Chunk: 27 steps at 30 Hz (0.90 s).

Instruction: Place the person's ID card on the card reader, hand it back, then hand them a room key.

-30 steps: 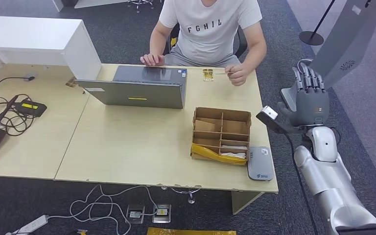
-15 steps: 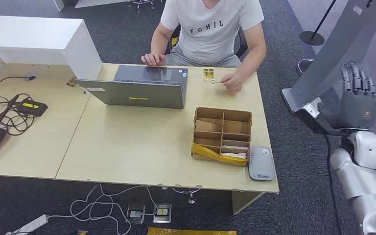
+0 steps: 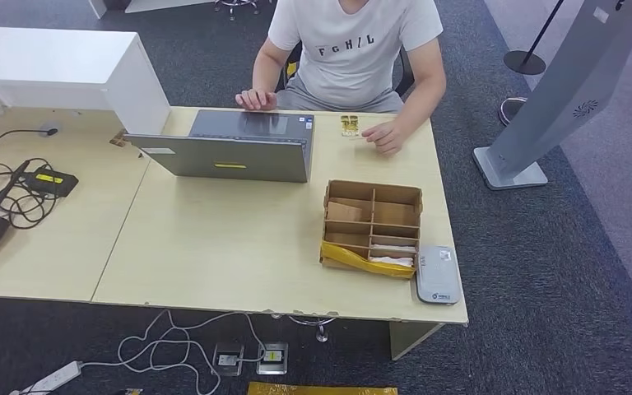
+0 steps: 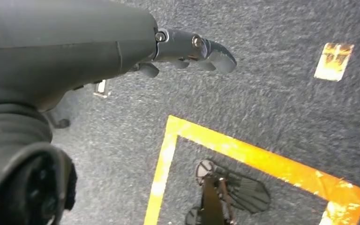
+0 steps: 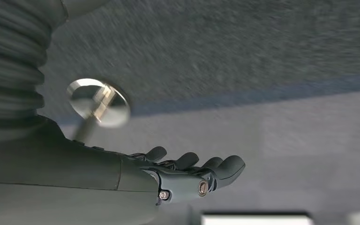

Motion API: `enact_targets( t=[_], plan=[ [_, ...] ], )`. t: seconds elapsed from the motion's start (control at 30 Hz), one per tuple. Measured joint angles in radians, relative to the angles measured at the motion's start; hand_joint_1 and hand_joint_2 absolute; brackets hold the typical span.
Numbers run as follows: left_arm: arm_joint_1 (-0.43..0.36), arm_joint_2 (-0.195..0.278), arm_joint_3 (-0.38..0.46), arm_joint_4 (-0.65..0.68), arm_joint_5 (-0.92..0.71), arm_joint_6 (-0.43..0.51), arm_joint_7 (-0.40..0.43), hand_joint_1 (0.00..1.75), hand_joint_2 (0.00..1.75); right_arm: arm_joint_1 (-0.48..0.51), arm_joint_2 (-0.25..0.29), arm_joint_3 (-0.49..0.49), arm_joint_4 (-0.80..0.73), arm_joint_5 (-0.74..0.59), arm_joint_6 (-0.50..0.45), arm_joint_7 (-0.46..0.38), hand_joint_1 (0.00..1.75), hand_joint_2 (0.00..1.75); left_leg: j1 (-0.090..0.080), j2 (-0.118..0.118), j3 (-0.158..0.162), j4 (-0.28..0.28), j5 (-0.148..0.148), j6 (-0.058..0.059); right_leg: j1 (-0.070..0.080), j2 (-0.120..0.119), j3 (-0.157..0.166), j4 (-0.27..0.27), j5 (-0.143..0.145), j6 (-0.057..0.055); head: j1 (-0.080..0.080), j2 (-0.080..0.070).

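A thin pale ID card (image 3: 350, 125) is in the person's fingers at the far edge of the wooden counter (image 3: 214, 239), to the right of the grey laptop (image 3: 239, 148); its print is too small to read. The grey card reader (image 3: 438, 275), a flat rounded slab with a blue mark, sits at the near right corner of the counter, touching the cardboard divider box (image 3: 372, 227), well apart from the card. A white card-like item (image 3: 391, 260) lies in the box's near compartment.

The left hand (image 4: 187, 50) hangs over dark carpet with orange floor tape (image 4: 243, 152), its fingers (image 4: 218, 52) loosely apart and holding nothing. The right hand (image 5: 187, 173) is likewise empty, its fingers (image 5: 229, 166) extended and spread above grey carpet.
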Motion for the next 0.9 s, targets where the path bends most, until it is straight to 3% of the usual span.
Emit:
enact_targets(
  t=[0.23, 0.5, 0.63, 0.8, 0.9],
  plan=[
    [-0.002, 0.004, 0.000, 0.000, 0.001, 0.006, -0.016, 0.00, 0.00, 0.099, 0.053, -0.185, 0.072, -0.038, 0.004, 0.002, 0.00, 1.75, 0.000, 0.003, 0.002, 0.000, 0.000, -0.001, 0.000, 0.003, 0.000, 0.002, -0.001, 0.000, 0.000, 0.000],
    [-0.003, 0.006, 0.000, 0.000, 0.002, 0.009, -0.017, 0.00, 0.00, 0.112, 0.071, -0.276, 0.104, -0.047, 0.006, 0.011, 0.00, 1.75, 0.000, 0.003, 0.003, 0.000, 0.000, -0.001, 0.000, 0.004, 0.001, 0.002, 0.000, 0.000, 0.000, 0.000],
    [-0.003, 0.006, 0.000, 0.000, 0.021, 0.004, -0.017, 0.00, 0.00, 0.137, 0.096, -0.339, 0.120, -0.172, -0.014, 0.093, 0.00, 1.75, 0.000, 0.002, 0.003, 0.000, 0.000, -0.001, 0.000, 0.002, 0.002, 0.002, -0.001, -0.001, 0.000, 0.000],
    [-0.002, 0.000, 0.000, 0.000, 0.041, 0.023, -0.017, 0.00, 0.00, 0.200, 0.217, -0.422, 0.151, -0.193, -0.216, 0.267, 0.00, 1.75, 0.003, 0.001, 0.004, -0.001, -0.001, -0.003, 0.003, 0.002, 0.003, 0.002, -0.002, -0.002, 0.000, 0.000],
    [-0.004, -0.006, 0.000, 0.000, 0.043, 0.020, 0.001, 0.00, 0.00, 0.216, 0.313, -0.447, 0.170, -0.180, -0.269, 0.339, 0.00, 1.75, 0.004, 0.003, 0.005, -0.001, -0.002, -0.004, 0.004, 0.004, 0.004, 0.002, -0.003, -0.003, 0.000, 0.000]
  ],
)
